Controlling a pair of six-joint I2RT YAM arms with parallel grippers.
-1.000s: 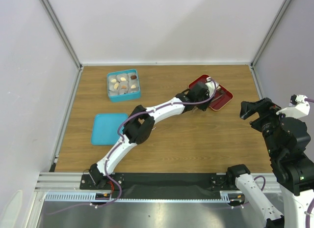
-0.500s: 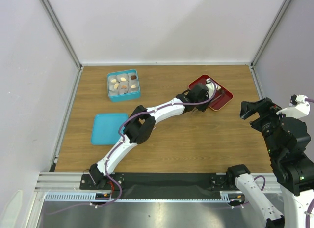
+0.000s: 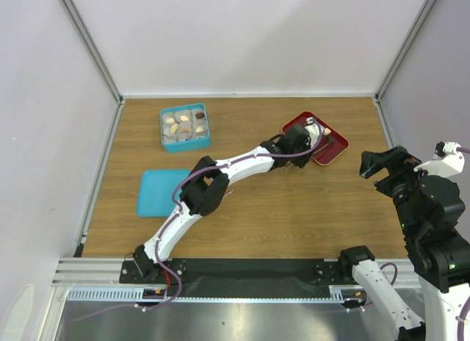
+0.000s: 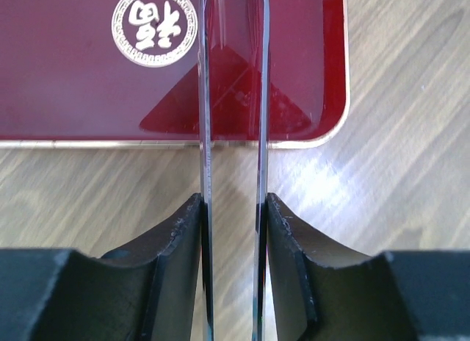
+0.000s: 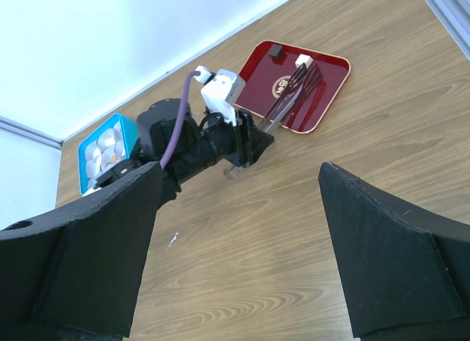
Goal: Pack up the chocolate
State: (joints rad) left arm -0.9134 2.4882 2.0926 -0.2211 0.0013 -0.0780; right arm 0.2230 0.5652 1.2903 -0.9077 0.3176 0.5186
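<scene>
Judging from its looks, the chocolate (image 3: 184,118) is light, bite-sized and easily dented or smeared, with smooth faces that could slip, so each piece probably wants a gentle pinch across two opposite sides rather than a hard squeeze. Most of it sits in the cups of the teal box (image 3: 162,129) at the back left of the table, and a dark piece (image 5: 276,51) and a pale one (image 5: 303,60) lie at the far edge of the red tray (image 4: 66,91). The left gripper (image 4: 232,205) is clamped on the handle end of the metal tongs (image 4: 204,135), whose blades reach out over the tray. The right gripper (image 5: 235,260) hangs wide apart and empty, well off to the right. Compared with a second ago, the left arm's elbow has drifted slightly left and its grip has narrowed a touch; box, tray and right arm are unchanged.
</scene>
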